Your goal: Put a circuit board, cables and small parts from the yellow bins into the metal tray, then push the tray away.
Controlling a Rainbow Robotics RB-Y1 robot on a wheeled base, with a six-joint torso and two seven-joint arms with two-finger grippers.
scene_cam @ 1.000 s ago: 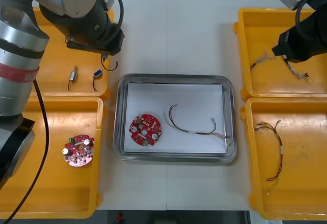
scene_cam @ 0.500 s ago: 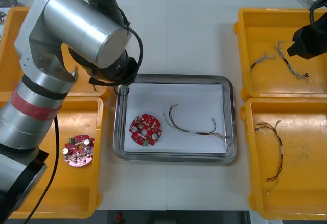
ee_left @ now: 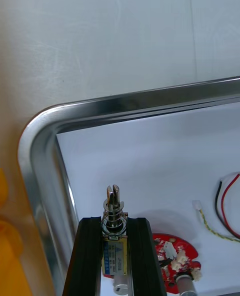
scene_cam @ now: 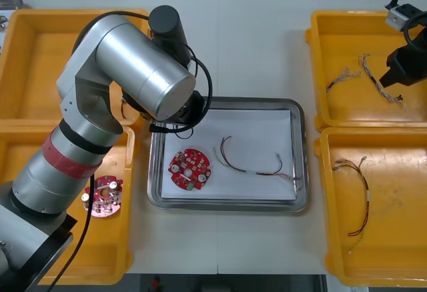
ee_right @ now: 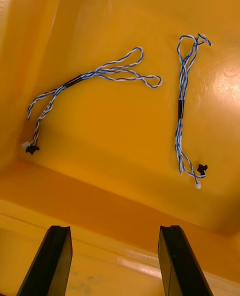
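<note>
In the left wrist view my left gripper is shut on a small metal part with a spring. It hangs over the white inside of the metal tray, near its far left corner. A round red circuit board and a black and red cable lie in the tray. The board sits just to the near side of my fingers. The left arm hides that gripper from above. My right gripper stands open above the far right yellow bin, short of two blue and white cables.
A second red circuit board lies in the near left bin. Red and yellow cables lie in the near right bin. The right arm hangs at the table's far right edge.
My left arm has swung from the far left bin to the tray's far left corner with the small metal part. The right arm has drifted to the right.
</note>
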